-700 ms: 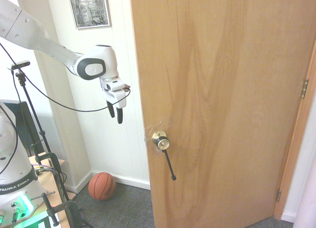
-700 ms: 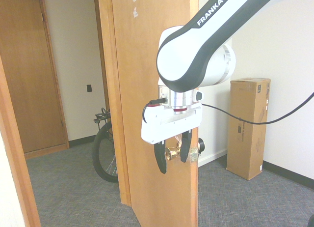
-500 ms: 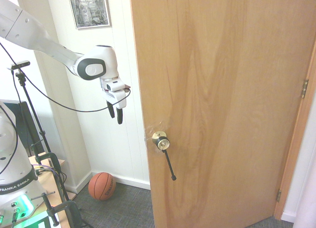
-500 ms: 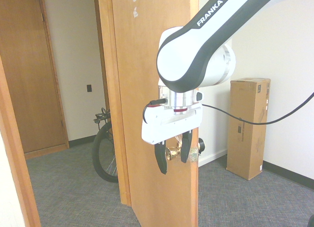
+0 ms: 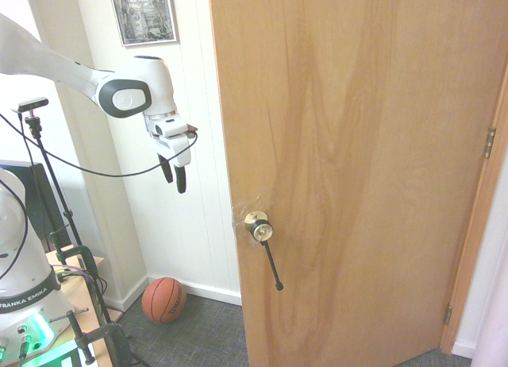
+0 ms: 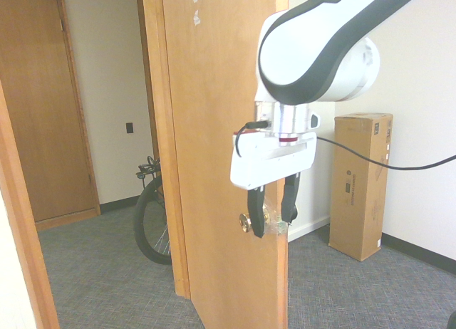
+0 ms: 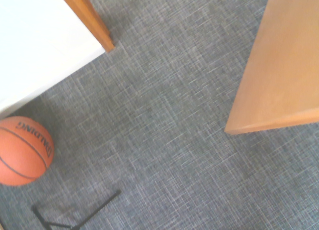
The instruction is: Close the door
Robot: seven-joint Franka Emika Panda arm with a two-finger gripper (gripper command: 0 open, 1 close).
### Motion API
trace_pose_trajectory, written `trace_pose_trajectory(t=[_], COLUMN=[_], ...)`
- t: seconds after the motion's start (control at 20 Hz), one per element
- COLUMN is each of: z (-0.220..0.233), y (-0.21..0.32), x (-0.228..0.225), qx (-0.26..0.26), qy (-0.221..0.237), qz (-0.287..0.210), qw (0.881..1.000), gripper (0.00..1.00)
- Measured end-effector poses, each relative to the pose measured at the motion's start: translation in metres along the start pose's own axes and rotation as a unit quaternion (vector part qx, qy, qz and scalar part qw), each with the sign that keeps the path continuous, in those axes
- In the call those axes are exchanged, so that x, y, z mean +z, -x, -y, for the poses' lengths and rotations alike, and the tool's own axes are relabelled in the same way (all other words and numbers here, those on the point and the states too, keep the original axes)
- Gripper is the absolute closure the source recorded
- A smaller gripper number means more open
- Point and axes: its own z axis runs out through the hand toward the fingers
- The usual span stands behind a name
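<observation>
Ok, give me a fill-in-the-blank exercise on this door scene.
1. The gripper hangs in the air with its fingers ____.
2. A thin black ____ hangs from the brass knob on the door.
3. On the floor by the white wall lies an orange ____.
4. Beyond the door, against the wall, stands a tall cardboard ____.

Missing words: open; rod; basketball; box

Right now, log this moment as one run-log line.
task: close door | door: open, untouched | gripper: open, in the air beside door edge, above knob | contact: none | floor: basketball
</observation>
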Motion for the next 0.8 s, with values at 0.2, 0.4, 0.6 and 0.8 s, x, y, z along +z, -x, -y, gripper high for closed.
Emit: trace_pose_trajectory(t=[0.2, 0.4, 0.6, 0.8], z=[-0.006, -0.021, -0.044, -0.070], y=[-0.005, -0.016, -0.030, -0.049], x=[-0.005, -0.014, -0.025, -0.034], qx=[0.013, 0.031, 0.057, 0.089], qy=[-0.011, -0.020, -0.029, -0.039], qz=[0.003, 0.004, 0.003, 0.005], qw=[1.000, 0.999, 0.998, 0.995], gripper=[0.00, 0.00, 0.00, 0.00])
